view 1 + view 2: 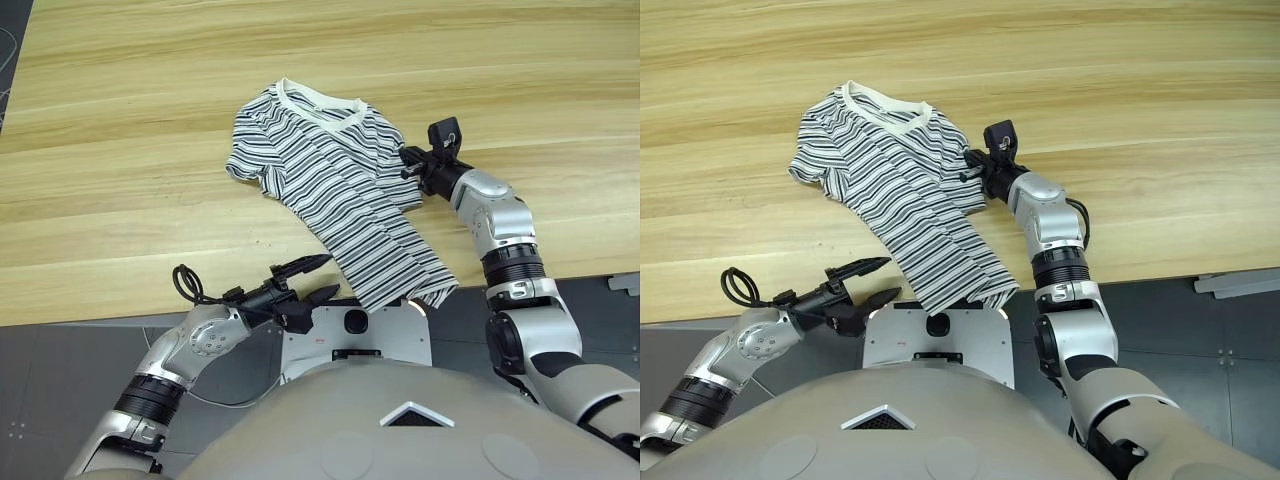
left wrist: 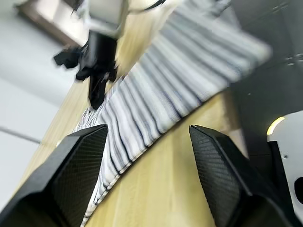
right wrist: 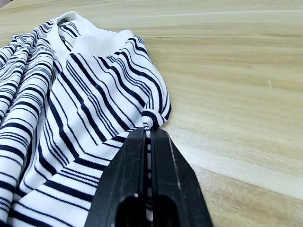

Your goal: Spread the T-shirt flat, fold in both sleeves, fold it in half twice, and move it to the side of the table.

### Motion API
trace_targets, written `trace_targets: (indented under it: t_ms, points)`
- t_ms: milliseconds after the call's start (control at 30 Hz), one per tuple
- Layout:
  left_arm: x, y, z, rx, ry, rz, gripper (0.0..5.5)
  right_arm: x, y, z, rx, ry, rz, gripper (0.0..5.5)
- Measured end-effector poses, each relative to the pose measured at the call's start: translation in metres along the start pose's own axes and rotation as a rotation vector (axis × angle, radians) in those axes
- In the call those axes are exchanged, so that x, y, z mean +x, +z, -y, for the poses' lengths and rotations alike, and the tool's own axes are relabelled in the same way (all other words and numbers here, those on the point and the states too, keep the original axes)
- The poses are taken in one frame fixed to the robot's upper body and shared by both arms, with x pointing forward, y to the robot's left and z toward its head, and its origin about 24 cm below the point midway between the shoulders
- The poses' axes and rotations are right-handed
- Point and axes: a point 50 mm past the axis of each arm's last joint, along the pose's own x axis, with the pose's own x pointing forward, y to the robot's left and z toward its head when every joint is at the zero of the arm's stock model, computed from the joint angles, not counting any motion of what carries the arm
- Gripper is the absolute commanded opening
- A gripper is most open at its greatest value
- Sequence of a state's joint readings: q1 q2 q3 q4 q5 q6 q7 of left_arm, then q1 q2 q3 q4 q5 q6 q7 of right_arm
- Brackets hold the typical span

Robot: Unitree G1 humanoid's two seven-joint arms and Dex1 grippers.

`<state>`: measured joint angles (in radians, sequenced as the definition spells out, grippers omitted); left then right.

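A long table of pale, streaky wood takes up most of what I can see. Dark grey floor runs along its near edge and shows again at the far left corner. The right gripper sits low over the wood with its two black fingers pressed together, pinching a small gather of striped cloth between them (a little nub of fabric pokes out just past the tips). That cloth is the right-hand edge of the T-shirt, about where sleeve meets body. The shirt has black and white stripes and a cream collar. It lies rumpled and slantwise near the middle of the table, with the collar toward the far side, its other sleeve fanned out to the left, and the hem drooping just over the near edge. The left gripper hangs at that near edge, just left of the hem and apart from the cloth. Its jaws are spread wide with nothing between them.
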<state>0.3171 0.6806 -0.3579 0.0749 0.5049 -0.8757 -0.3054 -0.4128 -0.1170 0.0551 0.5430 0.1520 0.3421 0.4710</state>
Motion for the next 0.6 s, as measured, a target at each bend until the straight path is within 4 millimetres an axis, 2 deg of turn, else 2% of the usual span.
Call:
trace_targets:
  t_ms: [100, 267, 433, 600]
  points:
    - [-0.007, 0.002, 0.012, 0.008, -0.108, 0.027, 3.20, 0.001, 0.000, -0.001, -0.004, 0.001, 0.002, 0.10]
    - [-0.005, 0.006, 0.010, 0.039, -0.094, 0.088, 3.20, 0.002, 0.000, -0.004, -0.002, 0.005, 0.005, 0.10]
    - [0.004, -0.003, 0.003, 0.083, -0.061, 0.079, 3.20, 0.004, 0.000, -0.006, -0.004, 0.007, 0.007, 0.10]
    - [0.013, -0.001, 0.008, 0.151, -0.137, 0.107, 3.20, 0.006, 0.000, -0.010, -0.012, 0.021, 0.006, 0.10]
